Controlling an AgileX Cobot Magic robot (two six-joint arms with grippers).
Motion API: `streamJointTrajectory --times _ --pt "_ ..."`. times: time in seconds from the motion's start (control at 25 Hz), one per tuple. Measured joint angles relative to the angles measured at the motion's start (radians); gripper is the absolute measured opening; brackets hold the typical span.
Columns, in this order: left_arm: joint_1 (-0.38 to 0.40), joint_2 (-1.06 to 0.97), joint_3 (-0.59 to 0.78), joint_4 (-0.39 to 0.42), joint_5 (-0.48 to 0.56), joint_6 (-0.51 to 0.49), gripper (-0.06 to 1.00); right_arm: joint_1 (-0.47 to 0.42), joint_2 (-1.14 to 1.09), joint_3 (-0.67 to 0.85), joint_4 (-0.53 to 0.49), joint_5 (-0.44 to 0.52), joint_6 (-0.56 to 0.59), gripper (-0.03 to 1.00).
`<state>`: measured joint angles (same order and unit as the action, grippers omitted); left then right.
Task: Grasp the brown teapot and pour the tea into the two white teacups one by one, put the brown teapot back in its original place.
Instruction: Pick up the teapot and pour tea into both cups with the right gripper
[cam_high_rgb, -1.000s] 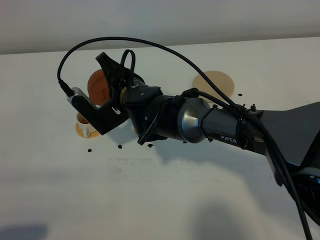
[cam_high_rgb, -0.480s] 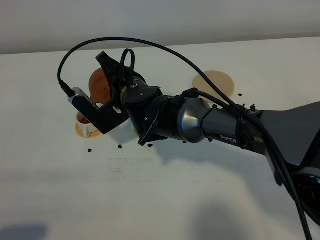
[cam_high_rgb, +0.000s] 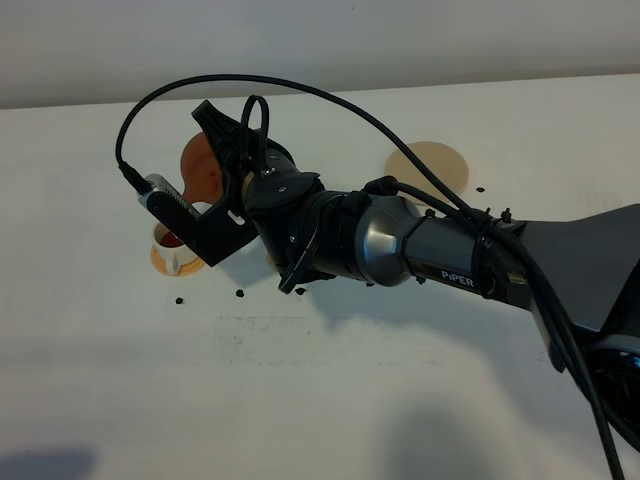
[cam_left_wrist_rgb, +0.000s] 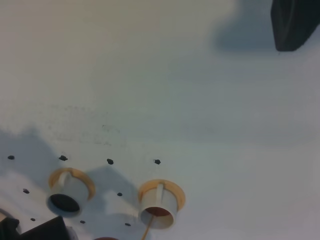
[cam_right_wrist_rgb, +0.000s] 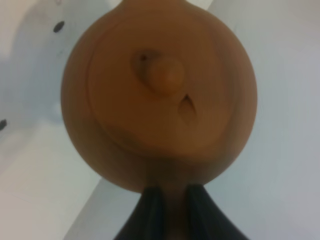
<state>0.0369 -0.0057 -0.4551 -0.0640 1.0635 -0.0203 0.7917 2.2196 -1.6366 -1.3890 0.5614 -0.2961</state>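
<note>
My right gripper reaches across to the table's left and is shut on the side handle of the brown teapot. The teapot hangs tilted over one white teacup on its orange saucer. In the right wrist view the teapot fills the picture, with its knobbed lid on and my right gripper clamped on the handle. The left wrist view shows both teacups: one takes a thin stream of tea, and the other holds dark tea. The pale tan coaster lies bare. Only a dark finger edge of my left gripper shows.
My right arm lies across the middle of the table and hides the second cup from the high view. Small black specks dot the white tabletop around the cups. The table's far edge meets a pale wall.
The teapot and the right wrist have shifted slightly upward over the cup. Nothing else has moved.
</note>
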Motion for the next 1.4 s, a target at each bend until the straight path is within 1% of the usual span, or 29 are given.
streamJointTrajectory --times 0.4,1.12,1.4 --pt "0.0 0.0 0.0 0.0 0.0 0.0 0.33 0.0 0.004 0.0 -0.012 0.003 0.0 0.09" --pt "0.0 0.0 0.0 0.0 0.0 0.0 0.33 0.001 0.005 0.0 -0.09 0.007 0.026 0.09" --pt "0.0 0.0 0.0 0.0 0.0 -0.002 0.33 0.015 0.005 0.0 -0.107 0.02 0.031 0.09"
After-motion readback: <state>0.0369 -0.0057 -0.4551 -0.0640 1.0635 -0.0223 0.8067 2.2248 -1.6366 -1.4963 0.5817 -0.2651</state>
